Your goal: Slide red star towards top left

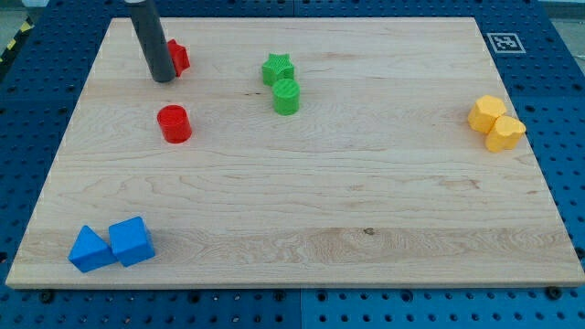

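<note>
- Pressing against the red star (pixel 177 57), my tip (pixel 164 79) sits on the star's left side toward the view's bottom; being a bare rod, it holds nothing.
- Pushing from this side risks driving the star rightward, away from the top left.
- Just below my tip stands the red cylinder (pixel 174 123), untouched.
- Farther right, the green star (pixel 278 68) and green cylinder (pixel 287 95) could be struck if the red star skids off.
</note>
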